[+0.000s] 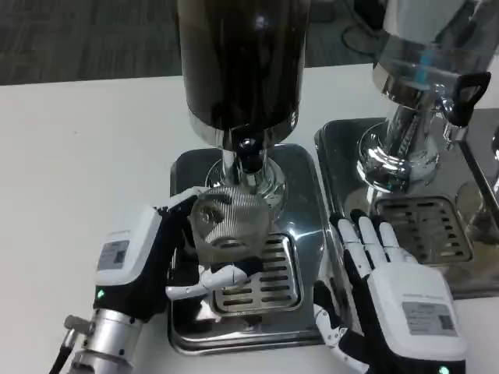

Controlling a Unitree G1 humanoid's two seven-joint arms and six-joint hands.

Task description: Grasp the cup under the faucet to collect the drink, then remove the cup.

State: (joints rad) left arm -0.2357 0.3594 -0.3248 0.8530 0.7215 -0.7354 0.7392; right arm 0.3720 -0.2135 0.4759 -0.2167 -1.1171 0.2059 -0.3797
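The cup (pixel 219 220) is a clear ribbed glass standing upright, long axis vertical, mouth up toward the faucet (pixel 250 165) just above it. It is held over the slotted grate (pixel 269 282) of the drip tray (pixel 300 175) below the dark dispenser (pixel 242 58).

The left hand (pixel 152 257) is wrapped round the cup from its left side: fingers (pixel 181 204) curl behind the glass, the thumb (pixel 209 280) crosses low in front, so the cup is gripped between them. How far the base is raised above the grate is hard to tell through the glass.

The right hand (pixel 386 288) lies flat to the right of the tray, fingers stretched forward and slightly apart, holding nothing; their tips reach near the grate of a second dispenser (pixel 413 101) ahead of it.
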